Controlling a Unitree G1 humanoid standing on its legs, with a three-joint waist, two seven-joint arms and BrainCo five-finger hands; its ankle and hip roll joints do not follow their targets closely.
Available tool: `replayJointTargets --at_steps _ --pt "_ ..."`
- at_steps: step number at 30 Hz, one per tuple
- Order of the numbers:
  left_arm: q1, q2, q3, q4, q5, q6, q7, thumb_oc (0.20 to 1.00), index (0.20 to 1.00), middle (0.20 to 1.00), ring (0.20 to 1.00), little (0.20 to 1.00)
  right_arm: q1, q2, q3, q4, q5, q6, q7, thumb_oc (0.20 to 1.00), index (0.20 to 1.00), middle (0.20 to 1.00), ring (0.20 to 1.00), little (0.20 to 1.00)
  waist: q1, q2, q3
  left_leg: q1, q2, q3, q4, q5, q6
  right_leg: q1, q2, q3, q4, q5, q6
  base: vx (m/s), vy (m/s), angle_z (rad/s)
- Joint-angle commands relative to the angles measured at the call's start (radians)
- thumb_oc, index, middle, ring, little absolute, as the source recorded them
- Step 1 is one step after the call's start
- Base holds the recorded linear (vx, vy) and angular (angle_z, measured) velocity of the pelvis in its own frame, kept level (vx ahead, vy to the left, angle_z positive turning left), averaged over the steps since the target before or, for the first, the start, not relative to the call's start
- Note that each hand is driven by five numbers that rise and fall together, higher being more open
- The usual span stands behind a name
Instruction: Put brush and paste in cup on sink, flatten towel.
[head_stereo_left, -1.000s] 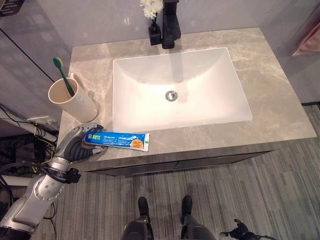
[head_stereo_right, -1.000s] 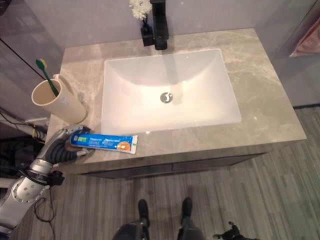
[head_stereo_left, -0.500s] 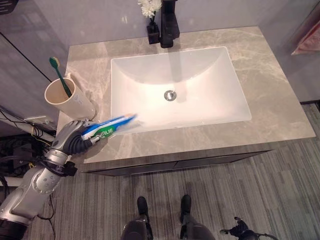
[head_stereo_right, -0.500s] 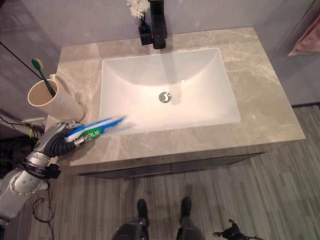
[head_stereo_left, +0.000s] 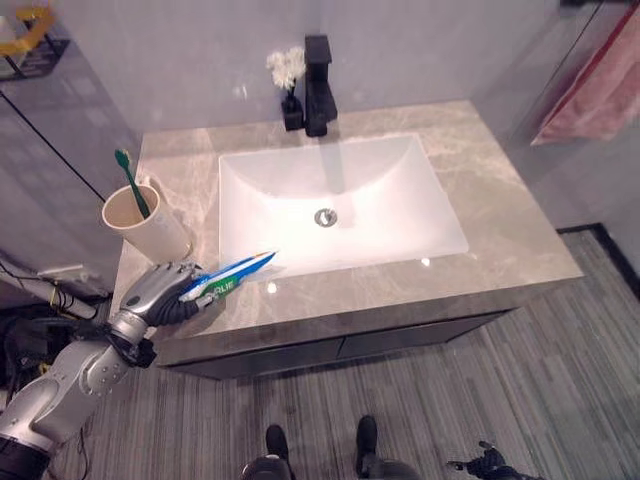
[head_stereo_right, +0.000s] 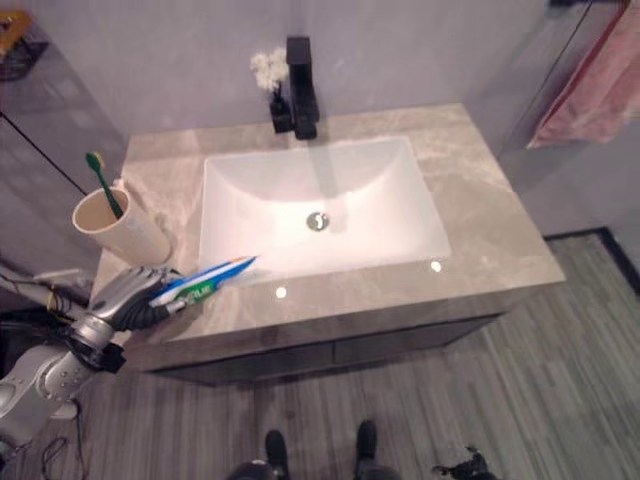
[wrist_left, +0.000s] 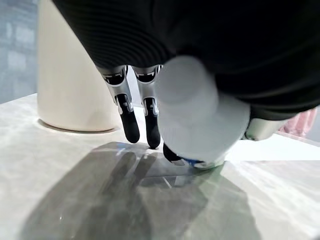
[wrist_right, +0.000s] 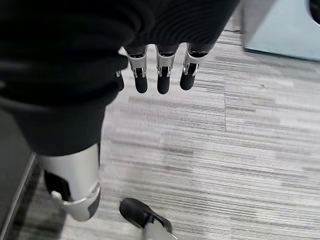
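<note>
My left hand (head_stereo_left: 158, 294) is shut on a blue and white toothpaste tube (head_stereo_left: 232, 274) at the counter's front left corner. The tube tilts up off the marble, its far end over the rim of the white sink (head_stereo_left: 335, 205). In the left wrist view the tube's white cap end (wrist_left: 200, 115) sits under my palm, my fingers (wrist_left: 132, 125) curled beside it. Just behind the hand stands a cream cup (head_stereo_left: 145, 220) holding a green toothbrush (head_stereo_left: 130, 188). A pink towel (head_stereo_left: 590, 85) hangs at the far right. My right hand (wrist_right: 162, 75) hangs open over the floor.
A black faucet (head_stereo_left: 319, 85) and a small vase of white flowers (head_stereo_left: 288, 82) stand behind the basin. The grey marble counter (head_stereo_left: 500, 220) stretches to the right of the sink. A dark shelf (head_stereo_left: 30, 40) is at the upper left. Striped grey flooring (head_stereo_left: 480, 390) lies below.
The tube lay flat on the counter one second ago; my left hand has lifted it, far end raised. The camera has tilted up, bringing the towel into view.
</note>
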Motion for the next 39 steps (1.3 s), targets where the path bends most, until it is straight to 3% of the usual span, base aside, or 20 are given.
replayJointTargets --at_steps 1,11,17,19,20,21,22,25,29,31,34,37,39 --pt "0.047 -0.008 -0.015 -0.035 0.025 -0.006 0.018 0.200 0.200 0.200 0.200 0.200 0.026 0.003 -0.029 0.045 0.085 0.009 -0.022 1.000 1.000 1.000 1.000 1.000 0.007 -0.008 -0.051 0.050 0.061 -0.034 0.006 -0.022 -0.055 0.024 -0.038 -0.064 0.006 0.021 0.074 0.00 0.000 0.00" --pt "-0.140 -0.092 0.099 -0.118 0.018 0.027 0.196 0.200 0.200 0.200 0.200 0.200 0.043 -0.073 -0.234 0.016 0.366 -0.018 -0.055 1.000 1.000 1.000 1.000 1.000 -0.025 -0.043 -0.110 0.089 0.058 -0.047 0.006 -0.036 -0.051 0.077 -0.041 -0.081 0.008 0.022 0.080 -0.02 0.002 0.02" --pt "-0.249 -0.073 0.141 -0.139 0.049 0.040 0.263 0.200 0.200 0.200 0.200 0.200 0.038 -0.147 -0.342 -0.098 0.452 -0.068 -0.135 1.000 1.000 1.000 1.000 1.000 -0.043 -0.054 -0.132 0.090 0.064 -0.047 0.006 -0.036 -0.056 0.080 -0.043 -0.085 0.008 0.031 0.085 -0.04 -0.004 0.08" --pt "-0.291 -0.060 0.155 -0.146 0.076 0.048 0.311 0.200 0.200 0.200 0.200 0.200 0.040 -0.188 -0.407 -0.196 0.438 -0.110 -0.260 1.000 1.000 1.000 1.000 1.000 -0.052 -0.050 -0.139 0.092 0.066 -0.048 0.006 -0.044 -0.058 0.083 -0.044 -0.088 0.010 0.028 0.091 0.00 0.000 0.00" --pt "-0.294 -0.062 0.153 -0.146 0.077 0.048 0.313 0.200 0.200 0.200 0.200 0.200 0.042 -0.185 -0.411 -0.203 0.434 -0.108 -0.267 1.000 1.000 1.000 1.000 1.000 -0.051 -0.051 -0.137 0.089 0.065 -0.048 0.006 -0.038 -0.057 0.081 -0.045 -0.089 0.009 0.034 0.089 0.00 0.000 0.00" --pt "-0.327 -0.042 0.158 -0.171 0.112 0.054 0.357 0.200 0.200 0.200 0.200 0.200 0.035 -0.206 -0.469 -0.272 0.401 -0.141 -0.410 1.000 1.000 1.000 1.000 1.000 -0.054 -0.045 -0.141 0.088 0.063 -0.052 0.006 -0.040 -0.055 0.083 -0.049 -0.091 0.009 0.035 0.091 0.00 0.000 0.00" --pt "-0.343 -0.029 0.164 -0.187 0.136 0.061 0.389 0.200 0.200 0.200 0.200 0.200 0.038 -0.224 -0.495 -0.362 0.367 -0.167 -0.495 1.000 1.000 1.000 1.000 1.000 -0.058 -0.038 -0.146 0.091 0.062 -0.056 0.006 -0.048 -0.055 0.086 -0.051 -0.093 0.010 0.030 0.095 0.01 0.044 0.01" --pt "-0.378 -0.001 0.180 -0.183 0.192 0.067 0.441 0.200 0.200 0.200 0.200 0.200 0.066 -0.274 -0.510 -0.620 0.116 -0.131 -0.590 1.000 1.000 1.000 1.000 1.000 -0.070 -0.028 -0.151 0.088 0.056 -0.067 0.006 -0.047 -0.051 0.090 -0.058 -0.095 0.012 0.033 0.095 -0.01 0.024 0.05" --pt "-0.410 0.018 0.228 -0.214 0.218 0.060 0.456 0.200 0.200 0.200 0.200 0.200 0.049 -0.318 -0.496 -0.907 0.004 -0.138 -0.507 1.000 1.000 1.000 1.000 1.000 -0.073 -0.025 -0.153 0.094 0.049 -0.066 0.006 -0.043 -0.046 0.095 -0.064 -0.097 0.012 0.038 0.091 -0.02 0.029 0.10" --pt "-0.422 0.020 0.264 -0.246 0.197 0.057 0.450 0.200 0.200 0.200 0.200 0.200 0.000 -0.345 -0.416 -1.093 0.022 -0.179 -0.345 1.000 1.000 1.000 1.000 1.000 -0.066 -0.025 -0.158 0.106 0.045 -0.058 0.006 -0.051 -0.043 0.102 -0.067 -0.092 0.013 0.033 0.091 0.00 0.018 0.03" --pt "-0.430 0.008 0.274 -0.268 0.160 0.047 0.428 0.200 0.200 0.200 0.200 0.200 -0.085 -0.395 -0.276 -1.212 0.063 -0.201 -0.181 1.000 1.000 1.000 1.000 1.000 -0.049 -0.027 -0.162 0.112 0.043 -0.049 0.006 -0.047 -0.043 0.107 -0.071 -0.094 0.014 0.033 0.089 -0.03 0.016 -0.05" --pt "-0.443 -0.017 0.246 -0.283 0.117 0.024 0.396 0.200 0.200 0.200 0.200 0.200 -0.200 -0.390 -0.106 -1.272 0.294 -0.229 0.011 1.000 1.000 1.000 1.000 1.000 -0.027 -0.030 -0.160 0.115 0.043 -0.047 0.006 -0.043 -0.045 0.112 -0.074 -0.101 0.015 0.033 0.085 -0.02 0.000 0.02" --pt "-0.438 -0.033 0.234 -0.298 0.097 0.014 0.384 0.200 0.200 0.200 0.200 0.200 -0.271 -0.354 -0.021 -1.295 0.396 -0.227 0.065 1.000 1.000 1.000 1.000 1.000 -0.012 -0.032 -0.155 0.114 0.042 -0.048 0.006 -0.036 -0.044 0.114 -0.077 -0.104 0.014 0.035 0.082 -0.02 -0.005 0.02"
